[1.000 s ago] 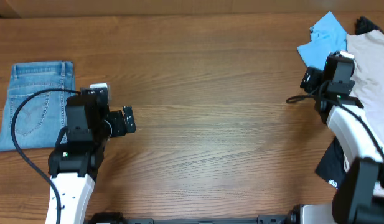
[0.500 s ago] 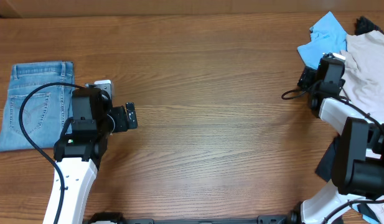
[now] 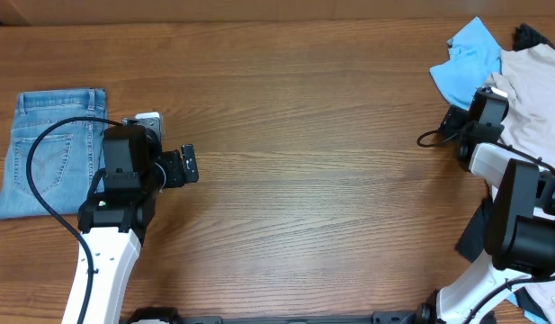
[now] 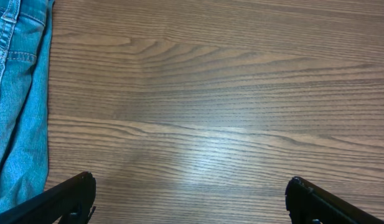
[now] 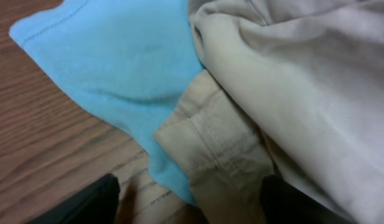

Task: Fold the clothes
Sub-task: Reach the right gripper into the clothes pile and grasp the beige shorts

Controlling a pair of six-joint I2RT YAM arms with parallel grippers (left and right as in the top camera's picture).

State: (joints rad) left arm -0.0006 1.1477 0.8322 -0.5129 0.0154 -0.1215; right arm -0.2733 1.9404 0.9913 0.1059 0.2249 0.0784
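Observation:
Folded blue denim jeans [image 3: 50, 148] lie flat at the table's left; their edge shows in the left wrist view [image 4: 17, 106]. My left gripper [image 3: 183, 166] is open and empty over bare wood right of the jeans, its fingertips [image 4: 76, 193] far apart. At the far right, beige shorts [image 3: 533, 94] lie crumpled on a light-blue top [image 3: 466, 58], with black garments [image 3: 482, 238] near them. My right gripper [image 3: 470, 117] is open at the pile's left edge. In the right wrist view its fingers [image 5: 92, 205] straddle a beige hem [image 5: 216, 149] and the blue top's edge [image 5: 117, 62].
The wooden table [image 3: 304, 135] stretches between the two arms. A black cable [image 3: 430, 139] loops by the right gripper. Another black garment [image 3: 529, 36] peeks out at the far right corner.
My right gripper has moved down, closer onto the edge of the beige shorts. My left arm has barely moved.

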